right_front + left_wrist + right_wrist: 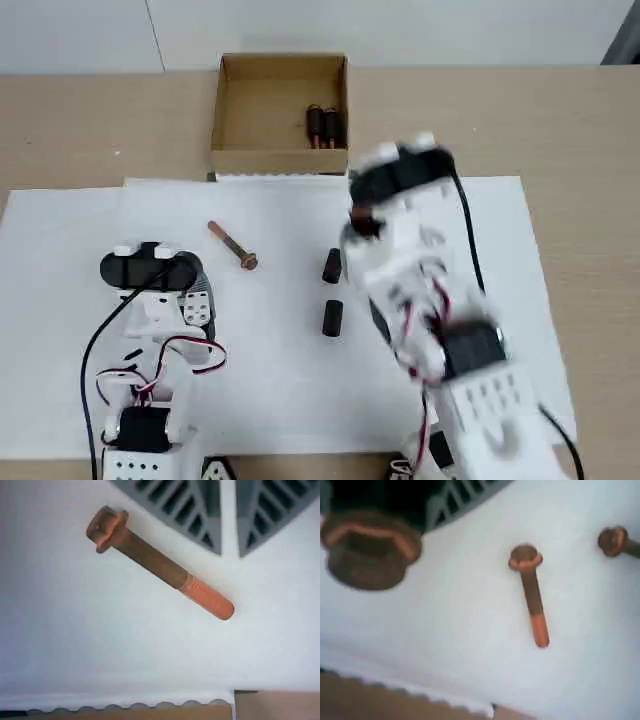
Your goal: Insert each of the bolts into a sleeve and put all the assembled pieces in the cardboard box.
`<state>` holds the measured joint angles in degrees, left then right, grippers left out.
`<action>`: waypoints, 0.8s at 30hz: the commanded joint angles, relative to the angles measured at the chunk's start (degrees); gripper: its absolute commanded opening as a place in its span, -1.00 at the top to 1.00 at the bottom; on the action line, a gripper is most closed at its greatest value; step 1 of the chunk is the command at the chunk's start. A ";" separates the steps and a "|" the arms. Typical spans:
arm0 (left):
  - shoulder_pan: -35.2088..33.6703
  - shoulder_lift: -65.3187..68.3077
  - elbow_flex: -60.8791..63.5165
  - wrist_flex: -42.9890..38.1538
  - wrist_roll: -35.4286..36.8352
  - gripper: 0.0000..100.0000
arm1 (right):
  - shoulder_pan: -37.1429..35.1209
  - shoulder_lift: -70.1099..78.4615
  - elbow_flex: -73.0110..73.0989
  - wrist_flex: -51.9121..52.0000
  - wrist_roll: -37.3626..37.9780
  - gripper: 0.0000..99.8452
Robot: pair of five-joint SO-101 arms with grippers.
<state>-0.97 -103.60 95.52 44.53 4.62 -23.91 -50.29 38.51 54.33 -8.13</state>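
A copper bolt (232, 245) (155, 560) lies on the white paper (270, 390), just ahead of my left gripper (150, 268) (229, 540), whose grey fingers (185, 505) stand almost together with nothing between them. My right gripper (362, 218) hangs above the paper's far right part, shut on a bolt (370, 547) whose head faces the right wrist camera. Two black sleeves (332, 265) (333, 317) lie mid-paper, beside the right arm. The cardboard box (228, 110) at the back holds two assembled pieces (322, 125). The right wrist view has a lying bolt (530, 595) and another bolt head (615, 540).
The paper's scalloped far edge (125, 707) (410, 692) borders the front of the cardboard box. The right arm's body (440, 330) covers much of the paper's right side. Loose wires (150, 370) trail along the left arm.
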 commanded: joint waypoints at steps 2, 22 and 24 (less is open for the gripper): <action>-0.26 -0.53 -0.13 0.09 -0.26 0.99 | 0.48 17.10 -19.08 -1.98 3.34 0.99; -0.09 -0.35 0.75 5.19 0.00 0.99 | 1.71 68.70 -65.67 -11.21 23.56 0.99; 0.00 -0.35 0.75 5.36 0.00 0.99 | 1.80 73.45 -70.42 -11.21 26.29 0.99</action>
<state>-0.97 -103.60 96.57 49.54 4.62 -22.95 19.96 -22.68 45.01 14.46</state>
